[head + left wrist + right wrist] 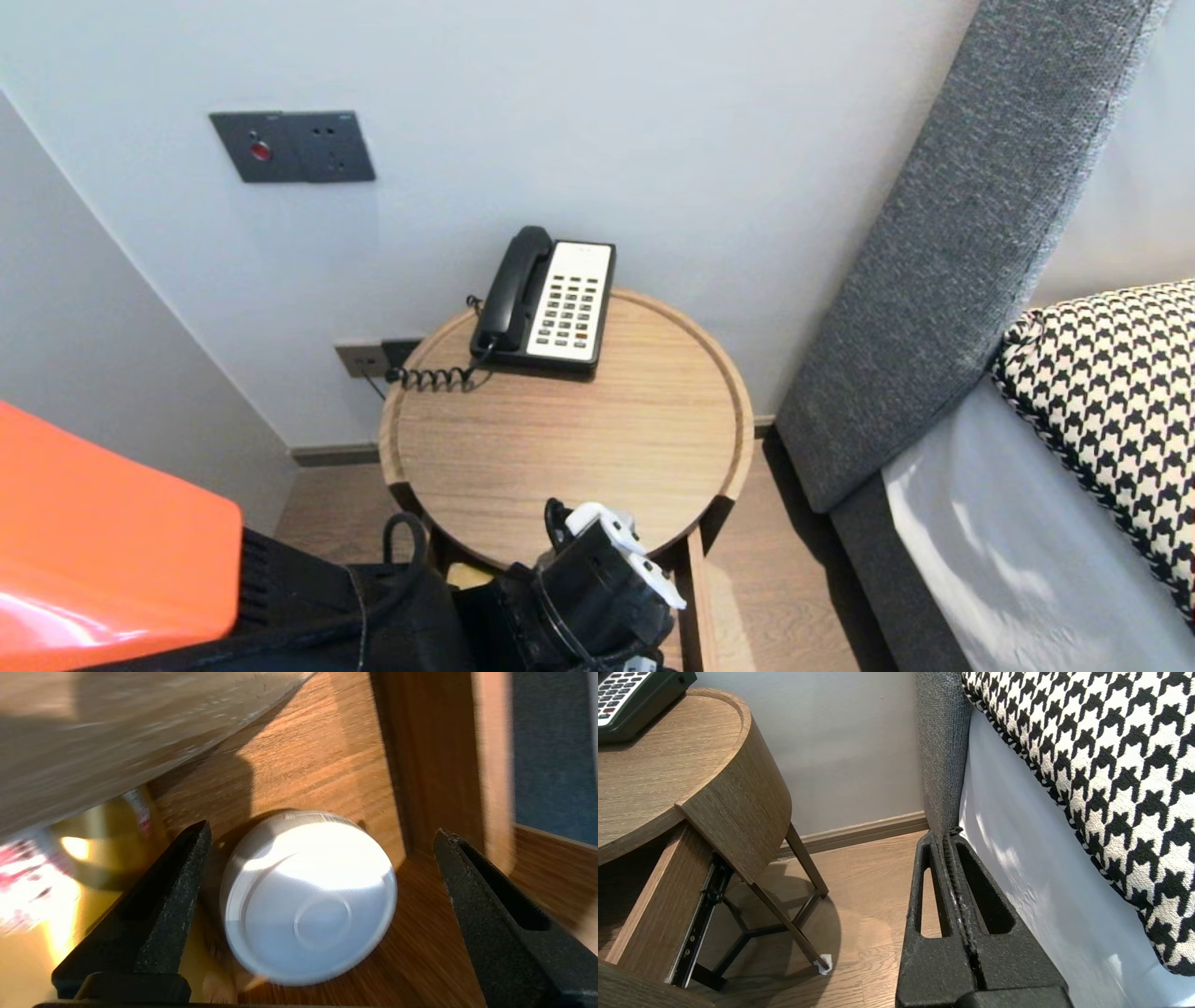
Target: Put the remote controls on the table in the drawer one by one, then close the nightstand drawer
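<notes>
We are holding our left claw (pixel 322 829) wide open inside the drawer (pixel 303 765) that is standing pulled out under the round wooden counter (pixel 569 439). In the head view only the left arm (pixel 597 583) is showing, dipping below the counter's near edge. The two dark fingers (pixel 168 905) are standing well apart, one on each side of a white tub (pixel 308 900), and we are not seeing either finger pressing on it, so the claw is gripping nothing. The white tub is sitting on the wooden drawer floor, turning a flat round face with a raised ring towards the wrist camera, close to the drawer's upright wooden side (pixel 430 756). Just beside the tub, beyond one finger, a gold item (pixel 107 854) is lying partly under a pale wooden surface; we cannot tell whether the item is touching the tub. On the counter a black and white telephone (pixel 551 303) is resting near the wall with its coiled cord trailing over the edge. We are keeping our right claw (pixel 948 840) parked with its fingers pressed fully together and holding nothing, hanging above the wooden floor (pixel 868 896) between the counter and the bed (pixel 1041 882), next to the grey headboard (pixel 941 756) and below the houndstooth pillow (pixel 1087 765).
</notes>
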